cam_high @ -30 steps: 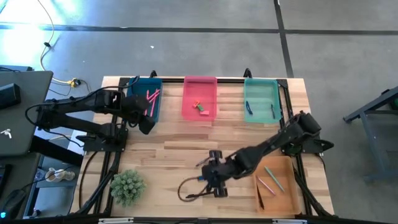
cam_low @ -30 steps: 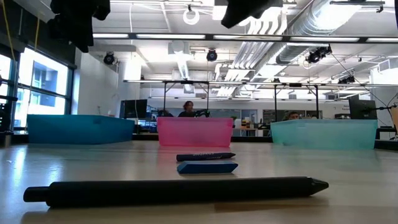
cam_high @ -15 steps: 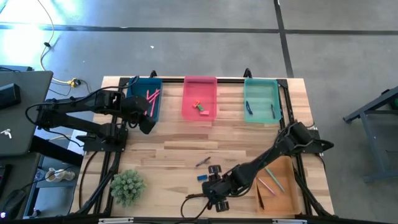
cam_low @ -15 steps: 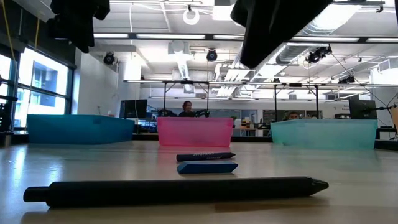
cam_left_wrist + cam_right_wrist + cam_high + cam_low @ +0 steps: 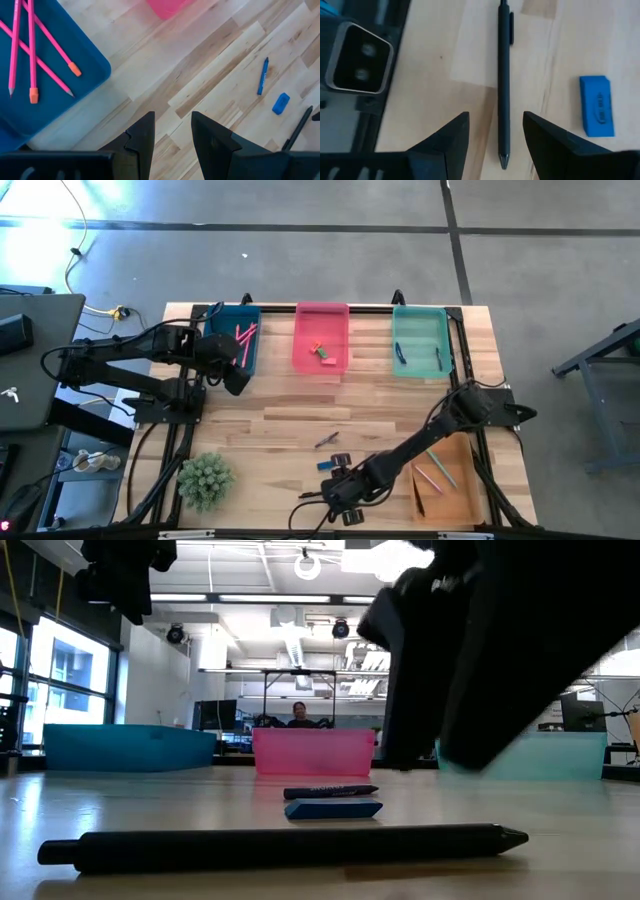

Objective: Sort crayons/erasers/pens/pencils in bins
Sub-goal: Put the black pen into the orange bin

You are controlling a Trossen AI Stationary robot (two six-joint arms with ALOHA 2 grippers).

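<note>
A black pen (image 5: 504, 85) lies on the wood near the table's front edge, also visible in the low view (image 5: 280, 845). My right gripper (image 5: 496, 117) hangs open just above it, one finger on each side of the pen's tip end, touching nothing (image 5: 338, 502). Beyond the pen lie a blue eraser (image 5: 328, 465) and a short blue crayon (image 5: 327, 440). The dark blue bin (image 5: 226, 352), pink bin (image 5: 322, 365) and teal bin (image 5: 420, 370) stand along the far edge. The orange bin (image 5: 455, 502) sits at the near right. My left gripper (image 5: 172, 135) waits open beside the blue bin.
Pink pencils (image 5: 30, 50) lie in the blue bin, small erasers (image 5: 322, 352) in the pink bin, crayons in the teal bin, and pens (image 5: 432, 472) in the orange bin. A green plant (image 5: 205, 480) stands at the near left. The low camera (image 5: 357, 62) sits at the front edge beside the pen.
My right gripper has moved toward the table's near edge and sunk down over the black pen, staying open. It has uncovered the blue eraser in the high view and now fills much of the low view. Pen, eraser and crayon lie as before.
</note>
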